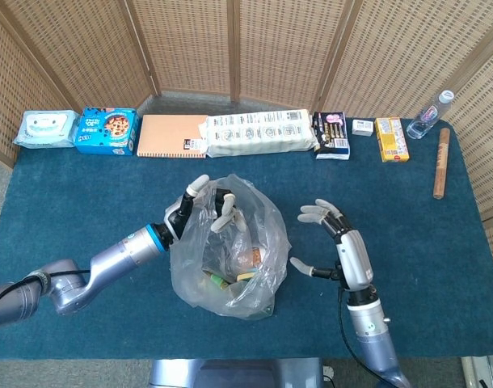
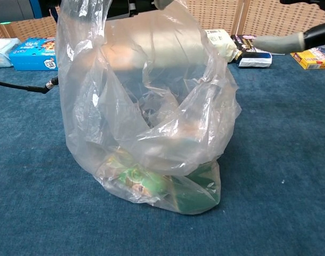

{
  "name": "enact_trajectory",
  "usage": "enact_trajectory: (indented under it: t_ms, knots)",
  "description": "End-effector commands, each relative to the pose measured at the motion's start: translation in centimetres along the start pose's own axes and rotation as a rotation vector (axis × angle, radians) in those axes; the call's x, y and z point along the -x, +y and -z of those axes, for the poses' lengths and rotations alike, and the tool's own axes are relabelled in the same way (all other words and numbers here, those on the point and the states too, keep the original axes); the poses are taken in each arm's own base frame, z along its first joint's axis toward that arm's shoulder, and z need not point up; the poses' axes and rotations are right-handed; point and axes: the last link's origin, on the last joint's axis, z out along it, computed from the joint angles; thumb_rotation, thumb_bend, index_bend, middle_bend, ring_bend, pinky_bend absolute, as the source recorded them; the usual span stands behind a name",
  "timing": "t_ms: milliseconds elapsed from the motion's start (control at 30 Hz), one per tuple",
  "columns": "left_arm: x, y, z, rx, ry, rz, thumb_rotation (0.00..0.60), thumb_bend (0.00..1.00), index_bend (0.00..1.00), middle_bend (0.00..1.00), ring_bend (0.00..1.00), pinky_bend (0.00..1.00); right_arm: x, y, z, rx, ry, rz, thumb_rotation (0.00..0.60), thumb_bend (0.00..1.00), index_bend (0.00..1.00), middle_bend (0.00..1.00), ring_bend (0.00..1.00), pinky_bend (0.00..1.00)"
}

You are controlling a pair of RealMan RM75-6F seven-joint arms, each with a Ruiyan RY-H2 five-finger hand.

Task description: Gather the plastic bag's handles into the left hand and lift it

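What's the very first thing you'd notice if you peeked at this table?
The big see-through plastic bag standing in the middle of the blue table, with green packets and other goods showing through its bottom. The left hand grips the bag's top edge, while the right hand hovers open just beside it, touching nothing. Along the far edge sits a row of boxes and packets.

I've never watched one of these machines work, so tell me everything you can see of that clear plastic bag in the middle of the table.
The plastic bag is thin, clear and crinkled, standing upright on the blue table with its mouth open upward. Its base rests on the cloth. Inside, at the bottom, lie a few items, some green and yellow, too blurred to name. The left hand grips its upper rim at the far left side. The right hand hovers beside it, fingers spread, apparently not touching.
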Motion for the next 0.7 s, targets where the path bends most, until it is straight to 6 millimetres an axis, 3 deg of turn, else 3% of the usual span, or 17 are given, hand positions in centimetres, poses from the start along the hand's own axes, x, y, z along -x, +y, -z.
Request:
enact_trajectory:
  t_ms: [33,333,700]
  knots:
    - [0.2,0.0,0.0,0.006,-0.012,0.005,0.000,0.23,0.64,0.80,0.75,0.42,0.9,-0.2,-0.4,0.007,-0.020,0.036,0.600,0.11,0.32,0.27,0.16,0.12]
    - [0.4,-0.1,0.0,0.015,-0.033,0.017,0.000,0.23,0.64,0.80,0.75,0.42,2.3,-0.2,-0.3,0.011,-0.080,0.200,0.600,0.09,0.29,0.24,0.14,0.12]
    - [-0.2,1.1,1.0,0.057,-0.038,0.025,0.000,0.23,0.64,0.80,0.75,0.42,1.3,1.8,1.0,0.010,-0.082,0.432,0.600,0.09,0.27,0.23,0.12,0.11]
